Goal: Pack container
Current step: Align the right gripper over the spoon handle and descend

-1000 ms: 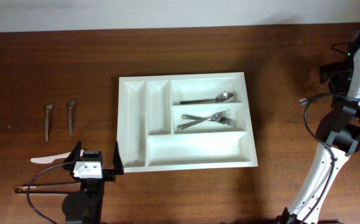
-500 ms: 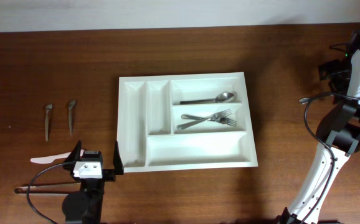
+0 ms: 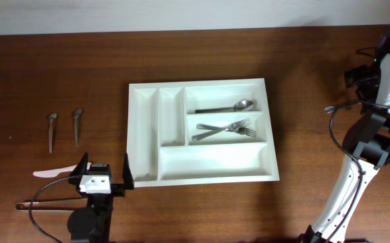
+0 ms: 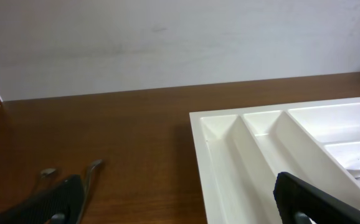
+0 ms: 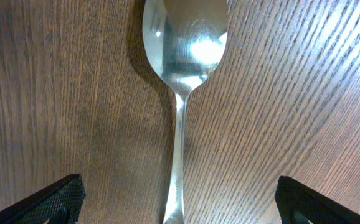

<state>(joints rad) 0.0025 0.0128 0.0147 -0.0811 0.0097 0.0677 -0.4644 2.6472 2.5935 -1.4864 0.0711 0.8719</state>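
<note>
The left gripper (image 3: 105, 169) is positioned at the near edge of the brown wooden table (image 3: 316, 67), just beside the near left corner of the large white rectangular plastic cutlery tray (image 3: 215, 162). Its fingers (image 4: 49, 202) are held wide apart, and nothing is gripped between them. A flat white plastic utensil (image 3: 50, 173) is laid on the table just left of this gripper and is partly hidden by it.

The tray is placed flat near the middle of the table. Two narrow compartments are arranged along its left side and three wide compartments are stacked to the right of them. Two crossed silver metal forks (image 3: 223, 129) are held in the middle wide compartment, tines to the right. A stored silver metal spoon (image 3: 227, 106) is held in the far wide compartment, bowl to the right.

Two small dull metal utensils (image 3: 52, 131) are laid side by side on the wood, well apart from the tray on its left.

The right arm (image 3: 377, 74) is located at the far right edge of the table, well apart from the tray. The right gripper (image 5: 180, 208) is pointed down at the wood. Its fingers (image 5: 311, 202) are spread, and a loose silver metal spoon (image 5: 186, 43) is seen lying between them, touched by neither.
</note>
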